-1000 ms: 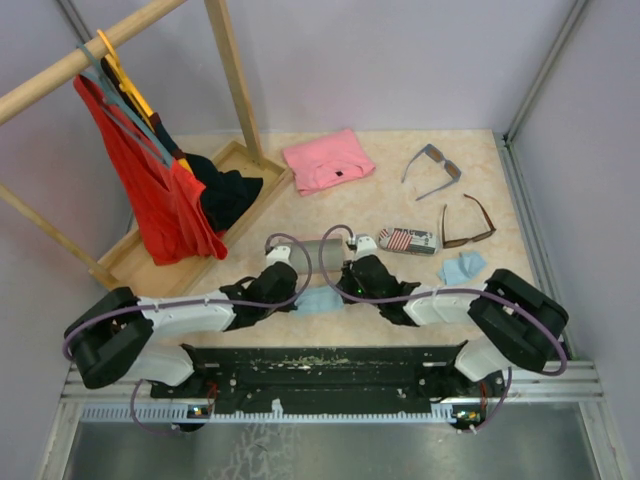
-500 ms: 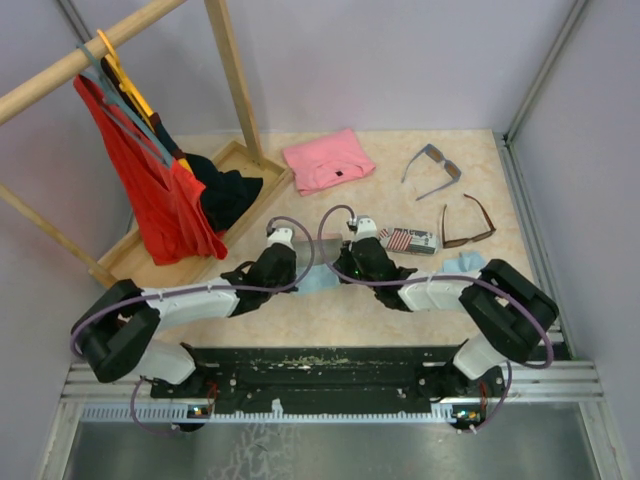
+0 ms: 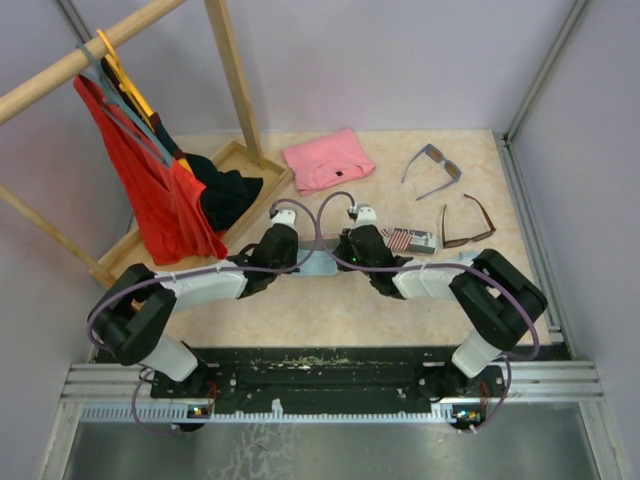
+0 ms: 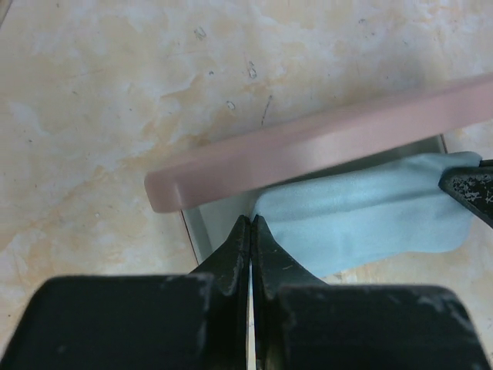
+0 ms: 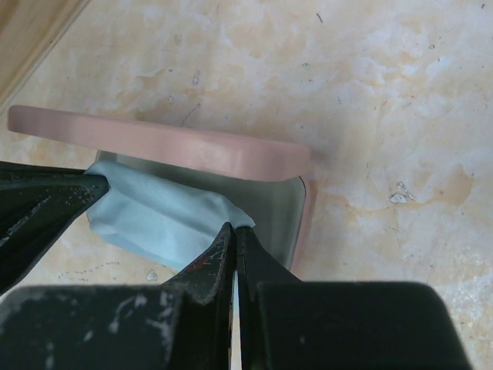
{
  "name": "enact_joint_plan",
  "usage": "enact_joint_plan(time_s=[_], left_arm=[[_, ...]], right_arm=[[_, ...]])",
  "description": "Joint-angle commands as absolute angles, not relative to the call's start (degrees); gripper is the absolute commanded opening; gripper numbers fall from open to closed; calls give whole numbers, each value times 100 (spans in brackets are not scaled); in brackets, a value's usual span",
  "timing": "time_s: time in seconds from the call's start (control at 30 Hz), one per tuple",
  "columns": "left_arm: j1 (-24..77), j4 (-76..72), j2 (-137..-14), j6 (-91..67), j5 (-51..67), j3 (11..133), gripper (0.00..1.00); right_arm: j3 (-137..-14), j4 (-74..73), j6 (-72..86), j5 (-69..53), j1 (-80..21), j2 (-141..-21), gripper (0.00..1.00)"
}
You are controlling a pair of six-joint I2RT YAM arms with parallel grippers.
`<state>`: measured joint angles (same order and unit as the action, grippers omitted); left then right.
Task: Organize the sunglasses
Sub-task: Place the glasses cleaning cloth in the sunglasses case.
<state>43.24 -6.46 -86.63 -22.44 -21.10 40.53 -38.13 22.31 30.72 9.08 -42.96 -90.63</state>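
The grey-blue sunglasses and the brown-framed sunglasses lie unfolded at the far right of the table, away from both grippers. At the table's middle an open pink case shows its grey inside. A light blue cloth lies stretched at the case's mouth. My left gripper is shut on the cloth's left end. My right gripper is shut on its right corner. The two grippers face each other across the cloth.
A flag-patterned case lies just right of my right gripper. A folded pink garment sits at the back. A wooden tray under a clothes rack hung with red garments fills the left side.
Both arms have reached further from their bases, carrying the light blue cloth between them from the near table up to the open pink case. Both grippers stayed shut.
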Motion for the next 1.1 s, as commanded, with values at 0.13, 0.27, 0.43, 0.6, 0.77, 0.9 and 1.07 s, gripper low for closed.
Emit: enact_joint_plan(time_s=[0.13,0.27,0.43,0.6,0.77,0.9,1.07], left_arm=[[4146,-685,-8921,-2078,-2162,4308,0],[4090,-700,-8941,-2048,-2099,4327,0],[4065,-715,-8953,-2055,-2075,4293,0],[4052,-714,-8981,-2054,-2013,4297,0],[4041,-716,-9015,-2045,-1987,4279,0],[4034,-727,-9030,-2036,-1958,4272,0],[4025,-719,-9053,-2034,-1925,4289,0]], right_arm=[[-4307,2299,3095,830,-4136,-9339,0],[-4362,2294,3070,819,-4115,-9388,0],[-4441,2268,3047,767,-4098,-9415,0],[-4526,2210,3037,735,-4071,-9627,0],[-4620,2132,3011,729,-4061,-9700,0],[-4649,2110,3005,726,-4061,-9726,0],[-4647,2149,2975,765,-4058,-9701,0]])
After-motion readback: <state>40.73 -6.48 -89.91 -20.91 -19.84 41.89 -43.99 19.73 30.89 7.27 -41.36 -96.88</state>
